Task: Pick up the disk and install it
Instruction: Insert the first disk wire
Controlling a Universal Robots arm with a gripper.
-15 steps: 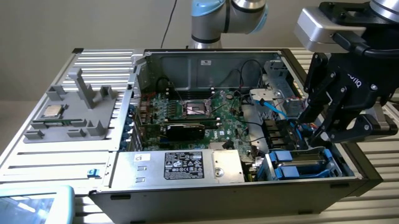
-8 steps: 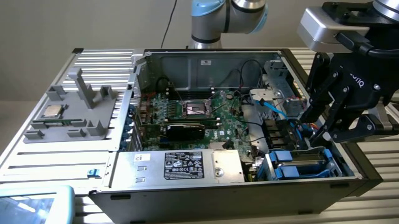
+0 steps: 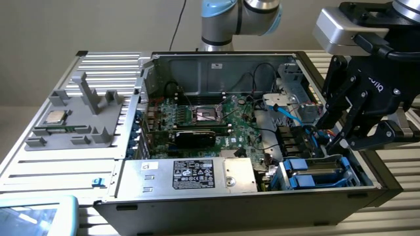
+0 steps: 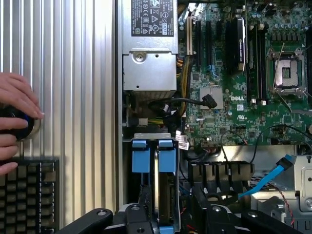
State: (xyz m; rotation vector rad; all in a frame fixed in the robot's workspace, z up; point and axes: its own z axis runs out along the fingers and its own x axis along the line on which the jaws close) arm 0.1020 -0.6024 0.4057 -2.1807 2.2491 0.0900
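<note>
In the exterior view, the open computer case (image 3: 196, 209) sits on the ribbed table (image 3: 59, 172). The disk (image 3: 318, 171) lies in the drive bay at about four o'clock in the case, a silver body between bright blue carrier ends. It is just beside the silver power supply (image 3: 190, 174), which sits at six o'clock. The gripper (image 3: 340, 142) hangs over that bay at about three o'clock. Its tips are close above the disk but, as far as we can see, not on it. A blue cable (image 3: 288, 114) runs just beyond the bay, toward the motherboard (image 3: 217, 118).

In the wrist view we look straight down on the disk (image 4: 163, 195), seen edge-on with its blue carrier (image 4: 140, 158) showing. The fingers (image 4: 145, 202) stand partly spread, one on each side of the disk's line. We see nothing clamped between them.

We judge the step to be at the bay itself: the disk rests in its slot and the fingers are free above it. Any move into the bay calls for straight vertical travel. The bay walls are tight and the blue cable is near.
</note>
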